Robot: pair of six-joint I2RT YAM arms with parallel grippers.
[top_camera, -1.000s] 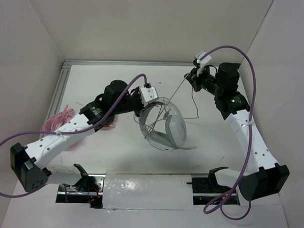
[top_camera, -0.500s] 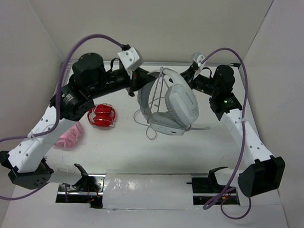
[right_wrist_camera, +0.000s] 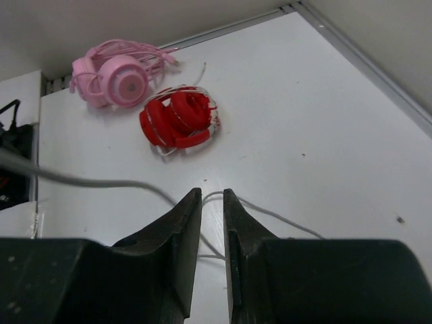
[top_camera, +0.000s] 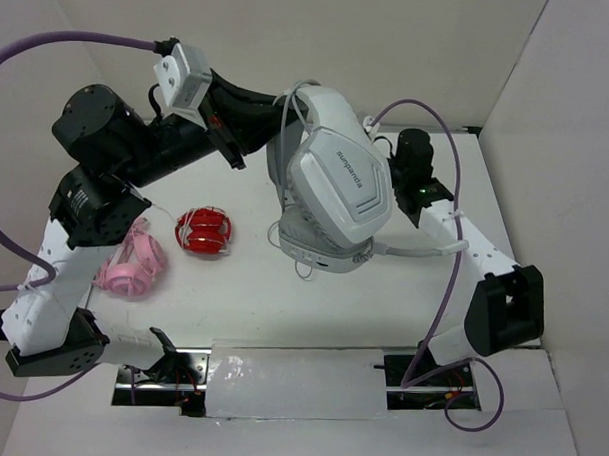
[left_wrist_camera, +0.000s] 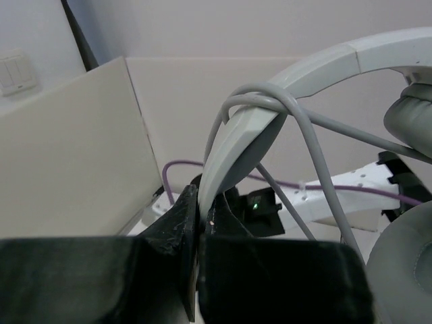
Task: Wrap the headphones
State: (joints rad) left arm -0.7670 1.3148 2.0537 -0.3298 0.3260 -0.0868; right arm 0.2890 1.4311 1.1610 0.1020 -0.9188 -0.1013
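Left pincer [left_wrist_camera: 200,212] pressed together on the headphones [top_camera: 336,179], pinching the thin edge of the headband [left_wrist_camera: 324,67]. The headphones hang in the air, clear of the table [right_wrist_camera: 304,121], over its middle and close under the top camera, where they cover the tip of the right arm. Build: smooth white hard-plastic shell, wide flat headband curved in an arc, big angular ear cup with small dark lettering on its outer face, and soft light-grey padded cushions [left_wrist_camera: 413,121] with a matte, slightly wrinkled surface. The cable [left_wrist_camera: 317,155] is thin, round and pale. Several strands loop over the headband just above the grip and cross each other, and more of it hangs loose below the cups. Right pincer [right_wrist_camera: 212,196]: black, wedge-shaped fingers slightly spread with a narrow slot between them, pointing down at the table. A thin white run of cable curves past just beyond the tips. Can't tell if it touches them, and nothing is visibly clamped. On the matte white table to the left sit a glossy red headset [right_wrist_camera: 177,120], folded compact with its cord wound round it, and beside it a pink headset [right_wrist_camera: 115,73] with round cups and a bundled cord. The two are near each other but not touching.
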